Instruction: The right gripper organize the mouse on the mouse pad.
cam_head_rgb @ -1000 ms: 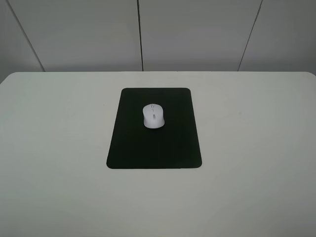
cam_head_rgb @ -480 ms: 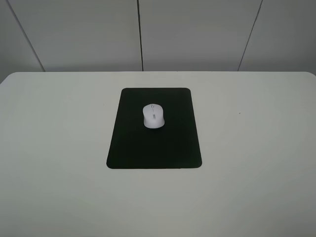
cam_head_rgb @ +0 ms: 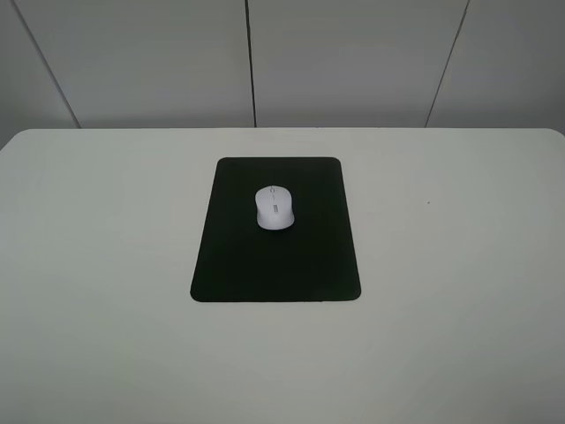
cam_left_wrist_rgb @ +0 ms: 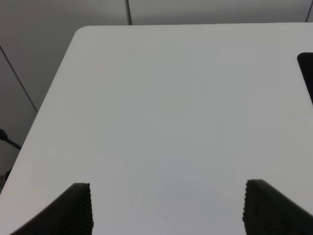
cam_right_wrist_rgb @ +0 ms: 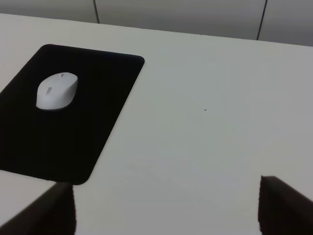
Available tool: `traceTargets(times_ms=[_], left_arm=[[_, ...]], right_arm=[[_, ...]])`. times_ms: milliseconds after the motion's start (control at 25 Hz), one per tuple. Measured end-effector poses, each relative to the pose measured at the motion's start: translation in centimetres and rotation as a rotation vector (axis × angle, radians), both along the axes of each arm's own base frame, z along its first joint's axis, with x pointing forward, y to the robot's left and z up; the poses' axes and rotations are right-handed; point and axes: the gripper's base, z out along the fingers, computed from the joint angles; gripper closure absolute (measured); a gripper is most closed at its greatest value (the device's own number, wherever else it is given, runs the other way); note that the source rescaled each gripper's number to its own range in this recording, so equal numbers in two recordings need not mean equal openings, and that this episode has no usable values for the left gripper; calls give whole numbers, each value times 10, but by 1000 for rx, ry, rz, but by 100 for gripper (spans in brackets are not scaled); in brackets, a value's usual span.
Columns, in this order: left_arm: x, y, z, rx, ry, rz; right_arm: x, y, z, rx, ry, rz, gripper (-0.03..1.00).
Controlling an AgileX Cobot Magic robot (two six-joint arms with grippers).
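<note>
Mouse: the white mouse [cam_head_rgb: 274, 208] lies on my mouse pad [cam_head_rgb: 275, 256], in the far half of it, roughly centred between the pad's long sides, its grey wheel end pointing away from me.
Mouse pad: the black pad lies flat near the middle of the white desk [cam_head_rgb: 459, 265], long side running away from me.
My right end effector [cam_right_wrist_rgb: 166, 205]: spread wide, holding nothing; only the two dark fingertips [cam_right_wrist_rgb: 281, 203] show in my right wrist view, above bare desk on the right side of the pad, well apart from the mouse.
My left end effector [cam_left_wrist_rgb: 168, 208]: also spread wide and empty, its ridged fingertips [cam_left_wrist_rgb: 78, 208] over bare desk on the left, with just a corner of the pad in sight.
High view: neither of my arms shows there.
Backdrop: grey wall panels [cam_head_rgb: 353, 62] behind the desk.
</note>
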Motion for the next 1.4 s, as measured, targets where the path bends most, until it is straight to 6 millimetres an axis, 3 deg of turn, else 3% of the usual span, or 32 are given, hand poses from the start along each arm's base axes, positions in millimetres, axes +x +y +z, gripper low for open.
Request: traceTargets(times_ms=[520,1400], left_arm=[[0,0,0,0,0,0],[0,0,0,0,0,0]], right_arm=[[-2,2,0,1,0,-274,-3],[-2,2,-1,1,4,-281,-3]])
